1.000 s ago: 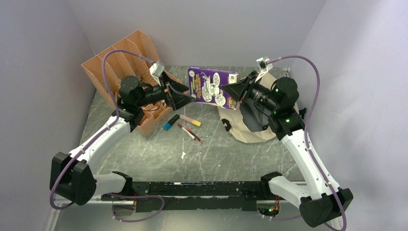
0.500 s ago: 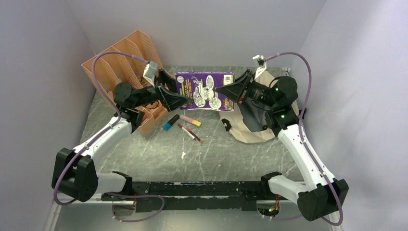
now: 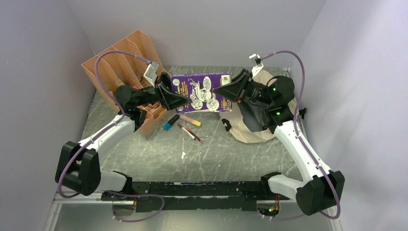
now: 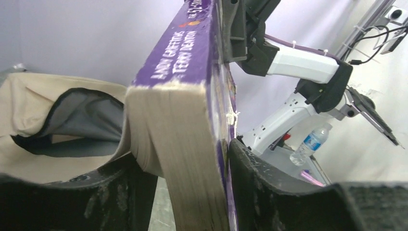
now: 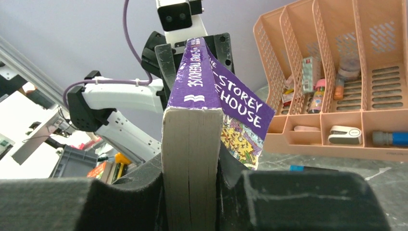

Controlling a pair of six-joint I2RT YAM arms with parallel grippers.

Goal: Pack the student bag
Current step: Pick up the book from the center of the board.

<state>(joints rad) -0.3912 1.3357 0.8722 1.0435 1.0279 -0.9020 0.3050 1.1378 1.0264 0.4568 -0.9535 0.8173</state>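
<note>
Purple-covered, the book hangs above the table between both arms. Our right gripper is clamped on one end. Our left gripper straddles the other end with one finger against the cover, but it does not grip yet. The bag lies open-mouthed at the table's right rear, under the right arm. We see two risks. If the right lets go before the left holds firm, the book drops onto the pens. The soft bag mouth may also fold shut against the book's corner.
</note>
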